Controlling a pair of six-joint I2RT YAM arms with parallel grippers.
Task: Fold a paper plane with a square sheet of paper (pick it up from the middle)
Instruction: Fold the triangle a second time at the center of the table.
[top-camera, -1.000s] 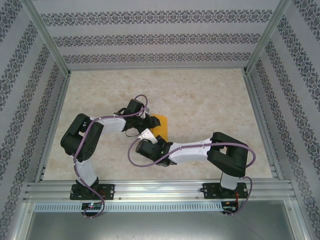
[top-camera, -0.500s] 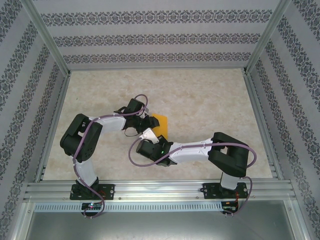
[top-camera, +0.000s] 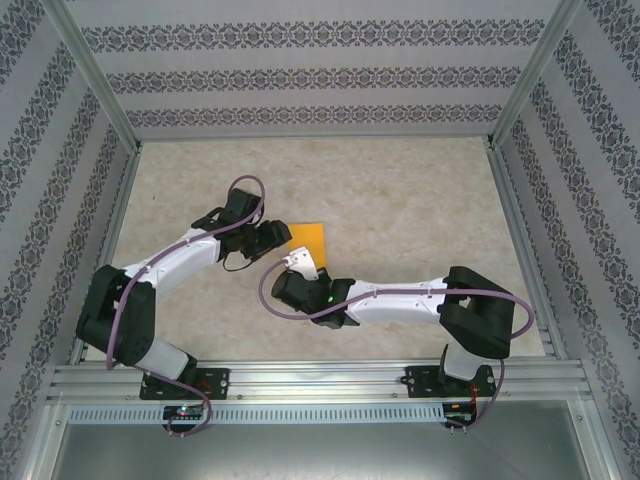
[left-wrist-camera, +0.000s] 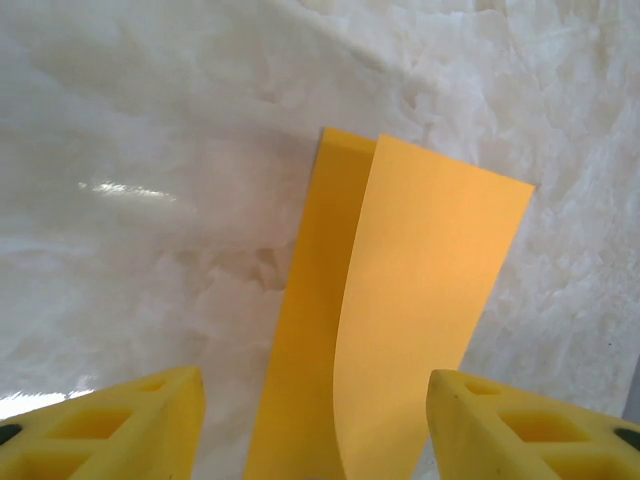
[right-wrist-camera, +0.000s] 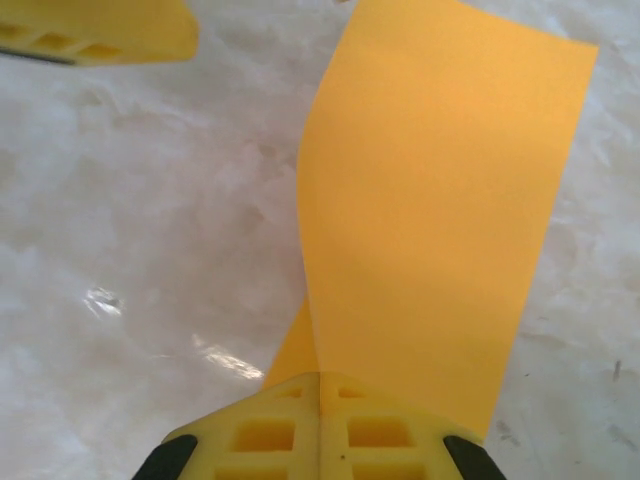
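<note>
The square sheet of paper (top-camera: 307, 238) is orange-yellow and folded over on itself, lying mid-table. In the left wrist view the paper (left-wrist-camera: 400, 300) shows a lower layer with an upper flap curling above it. My right gripper (right-wrist-camera: 320, 385) is shut on the paper's (right-wrist-camera: 440, 200) near end, fingers pressed together; from above, the right gripper (top-camera: 300, 262) sits just below the sheet. My left gripper (top-camera: 275, 237) is at the sheet's left side. The left gripper (left-wrist-camera: 315, 400) is open, its yellow fingers (left-wrist-camera: 120, 410) wide apart on either side of the paper, touching nothing.
The marble-patterned tabletop (top-camera: 400, 200) has free room all around the paper. Patterned walls and an aluminium frame (top-camera: 515, 210) enclose the table. One left finger (right-wrist-camera: 100, 30) shows at the top left of the right wrist view.
My left arm has swung back to the left and its jaws have widened, away from the paper. My right gripper has shut on the paper's near end.
</note>
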